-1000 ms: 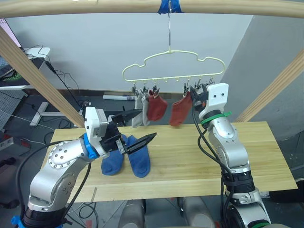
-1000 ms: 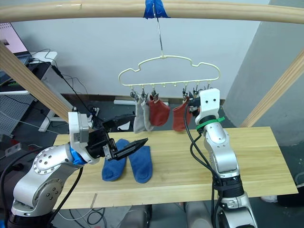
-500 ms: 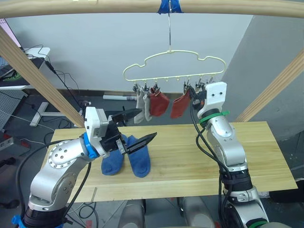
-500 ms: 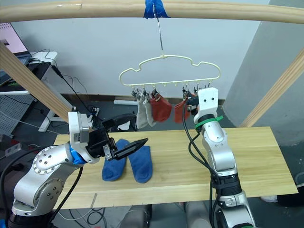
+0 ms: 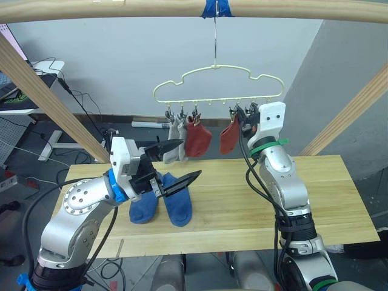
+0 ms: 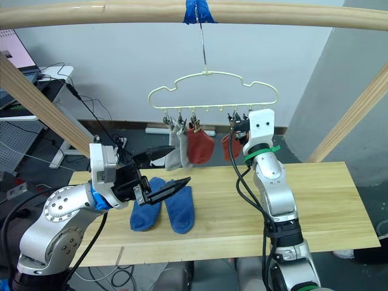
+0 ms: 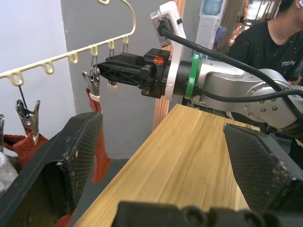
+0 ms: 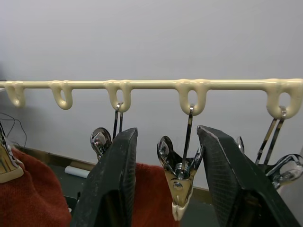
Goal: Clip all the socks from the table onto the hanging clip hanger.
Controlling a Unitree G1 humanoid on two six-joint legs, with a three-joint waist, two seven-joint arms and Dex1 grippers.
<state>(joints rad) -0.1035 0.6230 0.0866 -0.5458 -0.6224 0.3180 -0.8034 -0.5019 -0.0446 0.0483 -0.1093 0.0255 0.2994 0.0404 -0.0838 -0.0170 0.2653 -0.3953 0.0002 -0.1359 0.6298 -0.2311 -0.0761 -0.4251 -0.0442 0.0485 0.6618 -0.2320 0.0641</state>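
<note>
The right gripper [image 8: 163,189] is hovering up at the clip hanger [image 5: 218,68], jaws spread, with one empty metal clip [image 8: 179,182] hanging directly between the fingers and a rust-red sock [image 5: 229,137] dangling just beside them. The left gripper [image 5: 176,163] is holding open and empty above the table [image 5: 254,194], jaws wide apart, with the two blue socks [image 5: 162,199] lying flat just below and behind the fingertips. Four socks are hanging clipped: two grey [image 5: 174,140] and two rust-red. Judged step: the second rust-red sock is hung, and the blue pair is still waiting. The next move likely calls for the left jaws dropping onto one blue sock, pinching an edge, and lifting it toward a free clip.
</note>
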